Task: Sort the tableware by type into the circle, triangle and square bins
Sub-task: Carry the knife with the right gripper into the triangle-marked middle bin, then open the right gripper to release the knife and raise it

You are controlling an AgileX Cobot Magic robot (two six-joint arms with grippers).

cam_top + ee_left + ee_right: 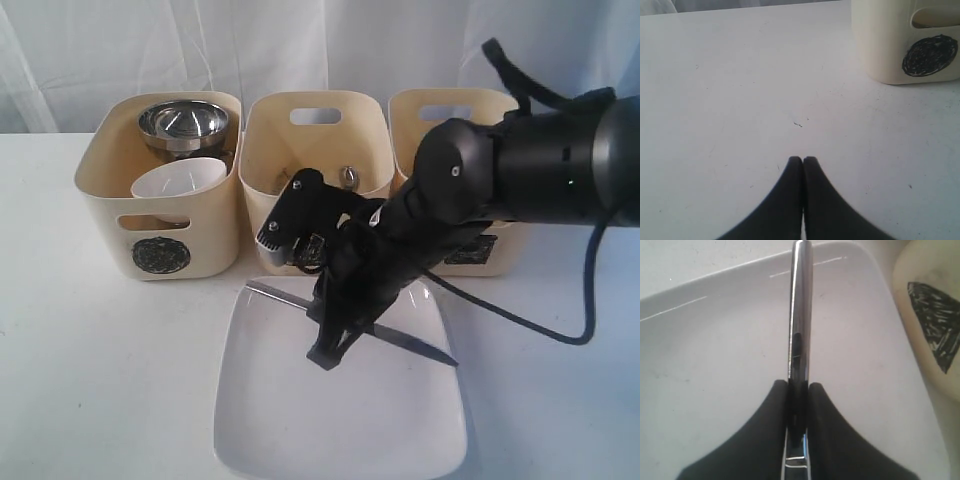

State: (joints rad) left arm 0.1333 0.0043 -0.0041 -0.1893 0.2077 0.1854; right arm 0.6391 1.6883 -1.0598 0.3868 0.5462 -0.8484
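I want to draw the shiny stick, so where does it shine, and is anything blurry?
Right wrist view: a bright streak of glare runs along the steel cutlery piece in the right gripper; the triangle bin looks soft. Left wrist view: even light, left gripper slightly fuzzy. Exterior view: the white table is washed out, shadows faint.
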